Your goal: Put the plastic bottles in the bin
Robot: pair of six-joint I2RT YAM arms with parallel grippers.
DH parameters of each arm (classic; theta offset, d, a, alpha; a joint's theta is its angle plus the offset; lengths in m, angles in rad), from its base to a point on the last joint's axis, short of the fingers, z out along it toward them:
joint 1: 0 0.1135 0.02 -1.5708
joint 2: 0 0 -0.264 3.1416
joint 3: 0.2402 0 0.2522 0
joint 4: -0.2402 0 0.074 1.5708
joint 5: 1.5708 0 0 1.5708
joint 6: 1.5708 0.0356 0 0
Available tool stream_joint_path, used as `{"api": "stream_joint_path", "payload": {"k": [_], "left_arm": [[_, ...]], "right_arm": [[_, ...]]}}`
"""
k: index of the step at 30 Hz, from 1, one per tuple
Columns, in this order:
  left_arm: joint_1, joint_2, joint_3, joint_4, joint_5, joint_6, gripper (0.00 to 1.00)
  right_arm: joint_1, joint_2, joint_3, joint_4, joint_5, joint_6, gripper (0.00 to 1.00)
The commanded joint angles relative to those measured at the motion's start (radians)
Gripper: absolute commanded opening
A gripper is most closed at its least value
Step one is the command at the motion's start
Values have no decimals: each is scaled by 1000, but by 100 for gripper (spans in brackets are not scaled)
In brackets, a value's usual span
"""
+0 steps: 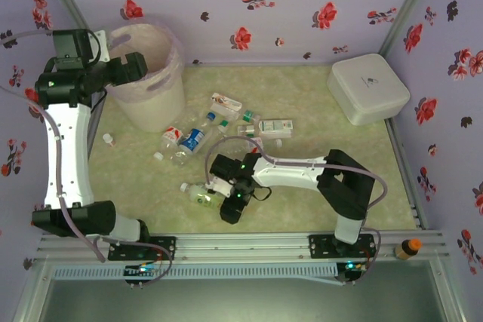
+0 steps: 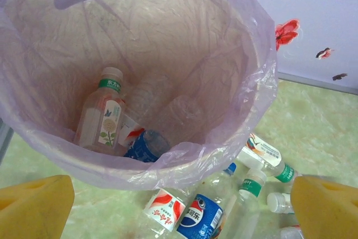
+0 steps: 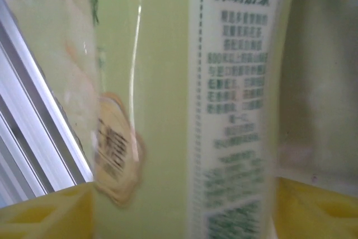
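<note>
Top external: your left arm [image 1: 64, 148] rises from its base along the left wall. The elbow is high and the wrist is folded right, so the left gripper [image 1: 139, 65] hangs over the opening of the bin [image 1: 151, 107].

Left wrist looks down into the bin [image 2: 263, 82]. The left gripper [image 2: 179, 200] has its jaws spread wide, with yellow fingers [image 2: 33, 208] at the two lower corners and nothing between them. Several bottles lie in the bag. A floral-label bottle [image 2: 103, 118] leans on the wall and a blue-label bottle [image 2: 146, 145] sits just beside it.

Your right arm [image 1: 294, 171] has its base at lower right and a short upright upper link. The elbow is bent, the white forearm reaches left and low over the table, and the wrist is pitched down. The right gripper [image 1: 213, 188] is at a green-label bottle [image 1: 198, 196] lying on its side near the front edge. That bottle lies apart from the loose bottles [image 1: 198, 139] clustered between it and the bin.

Right wrist is blurred. The green-label bottle [image 3: 224, 104] sits between the yellow fingers [image 3: 45, 214]. The jaws are partway in and the pads are right at its sides. I can't tell whether it's clamped.

A white lidded box [image 1: 367, 88] sits in the back-right corner. An orange-capped bottle [image 1: 410, 247] stands on the front rail near the right base.
</note>
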Motion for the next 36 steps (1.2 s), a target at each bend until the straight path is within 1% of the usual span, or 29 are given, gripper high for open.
{"api": "stream_joint_path", "payload": {"k": [1, 4, 6, 9, 11, 13, 15, 17, 19, 20, 22, 25, 29, 32, 33, 36], "left_arm": [[-1, -34, -20, 21, 20, -24, 100], [-2, -51, -22, 30, 20, -43, 100], [-2, -67, -28, 49, 21, -68, 100], [-3, -100, -46, 91, 51, -126, 100], [-22, -129, -75, 171, 82, -182, 100], [-70, -150, -93, 213, 87, -222, 100], [-149, -154, -109, 250, 86, -250, 100], [-249, -148, -128, 302, 85, -284, 100], [-334, -127, -143, 348, 87, -315, 100], [-374, -113, -154, 375, 96, -329, 100], [-430, -85, -169, 410, 107, -352, 100], [-490, -47, -246, 505, 132, -410, 100], [-546, 11, -327, 628, 185, -485, 100], [-577, 44, -366, 693, 229, -522, 99], [-585, 48, -373, 696, 228, -523, 98], [-591, 51, -407, 723, 228, -540, 90]], "right_arm": [[1, -42, -23, 12, -7, 25, 69], [-4, -110, -23, -26, 6, 26, 61], [-26, -169, -27, -43, -6, 33, 57], [-94, -284, -52, -24, -9, 62, 55], [-155, -367, -79, 32, 16, 99, 54], [-212, -436, -103, 118, 64, 150, 50], [-260, -493, -136, 241, 119, 211, 47], [-298, -545, -185, 397, 180, 284, 41], [-329, -566, -212, 513, 182, 320, 37], [-340, -566, -211, 540, 180, 328, 37], [-344, -563, -203, 565, 196, 321, 37], [-343, -563, -233, 660, 206, 316, 32], [-345, -544, -244, 705, 194, 315, 28], [-345, -541, -272, 786, 179, 339, 25], [-344, -541, -281, 807, 179, 345, 25], [-346, -531, -289, 845, 176, 355, 24]]}}
